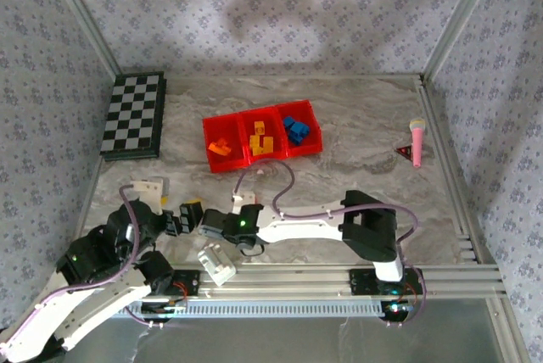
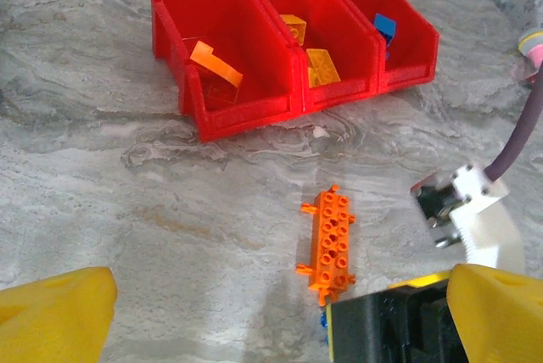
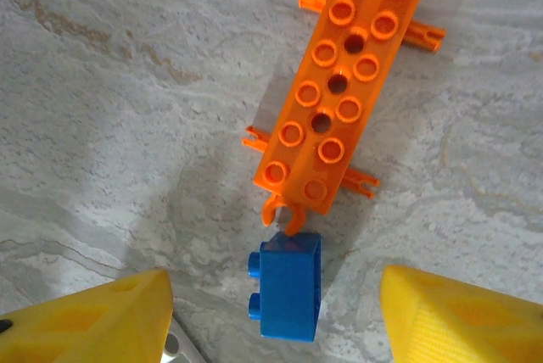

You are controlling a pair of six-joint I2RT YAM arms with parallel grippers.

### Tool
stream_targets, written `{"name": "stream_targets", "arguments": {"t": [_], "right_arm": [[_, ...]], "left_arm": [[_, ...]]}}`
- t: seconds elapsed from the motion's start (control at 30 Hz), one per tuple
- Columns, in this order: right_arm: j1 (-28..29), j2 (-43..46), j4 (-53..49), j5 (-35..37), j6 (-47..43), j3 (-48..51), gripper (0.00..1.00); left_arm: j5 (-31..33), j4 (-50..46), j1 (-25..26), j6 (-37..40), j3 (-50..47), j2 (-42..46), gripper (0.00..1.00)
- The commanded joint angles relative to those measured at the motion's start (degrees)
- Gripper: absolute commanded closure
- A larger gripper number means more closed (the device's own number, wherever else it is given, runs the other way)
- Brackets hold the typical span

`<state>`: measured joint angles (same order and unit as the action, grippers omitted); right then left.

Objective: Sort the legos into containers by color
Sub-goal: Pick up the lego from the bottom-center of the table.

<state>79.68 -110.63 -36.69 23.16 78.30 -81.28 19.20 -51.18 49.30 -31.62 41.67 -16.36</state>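
Note:
A long orange lego (image 3: 344,83) lies flat on the marble table, studs up, and a small blue lego (image 3: 287,288) rests on its side touching the orange one's near end. My right gripper (image 3: 276,295) is open, its yellow fingers (image 3: 93,321) on either side of the blue lego without touching it. My left gripper (image 2: 280,295) is open just behind, looking at the same orange lego (image 2: 333,244) and the right gripper's black body (image 2: 399,321). The red containers (image 1: 263,117) stand beyond, holding orange (image 1: 221,147), yellow (image 1: 261,141) and blue (image 1: 297,130) legos.
A checkered board (image 1: 133,114) lies at the far left. One white blocky object (image 1: 216,263) sits near the arm bases. A pink toy microphone (image 1: 417,141) and a small red piece (image 1: 404,152) lie at the right. Both grippers (image 1: 199,220) crowd together.

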Motion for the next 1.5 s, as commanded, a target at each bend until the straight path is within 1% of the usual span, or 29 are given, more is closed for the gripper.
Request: {"name": "stream_targets", "arguments": {"t": [0.0,0.3,0.4,0.63,0.83,1.0,1.1,1.33,1.4,1.47], "right_arm": [[1.0,-2.0,-2.4,0.3,3.4,-1.2,0.34],[0.7,-2.6,-0.7,-0.6,3.6,0.6,0.36],[0.6,-3.8,-0.5,-1.5,1.9,-0.1,0.37],[0.4,-6.3,-0.7,-2.6,1.4,-1.2,0.41],[-0.2,-6.4,-2.5,-1.3,1.3,-1.0,0.45],[-0.4,-6.5,-3.6,-0.1,0.2,-0.9,0.49],[-0.7,-6.6,-3.6,0.1,-0.4,-0.9,0.61],[-0.8,-6.1,-5.3,1.7,-1.0,-1.2,0.64],[-0.8,-5.5,-6.6,2.5,-1.3,-1.3,0.68],[-0.9,-4.1,-8.3,3.9,-1.6,-1.2,0.69]], "left_arm": [[1.2,2.2,0.5,-0.9,0.4,1.0,0.0],[7.2,0.3,0.5,-2.8,0.7,6.1,0.0],[9.5,-0.3,0.6,-3.6,0.7,8.6,0.0],[12.7,-0.9,1.1,-4.7,0.3,13.3,0.0],[13.4,-1.3,2.7,-5.0,0.3,13.5,0.0],[13.6,-1.3,2.9,-5.1,0.3,13.6,0.0],[13.4,-1.1,3.0,-5.1,0.1,13.5,0.0],[12.2,-0.6,3.2,-4.9,-0.2,12.5,0.0],[12.0,-0.5,3.3,-4.8,-0.2,12.2,0.0],[12.0,-0.5,3.3,-4.9,-0.2,12.1,0.0]]}}
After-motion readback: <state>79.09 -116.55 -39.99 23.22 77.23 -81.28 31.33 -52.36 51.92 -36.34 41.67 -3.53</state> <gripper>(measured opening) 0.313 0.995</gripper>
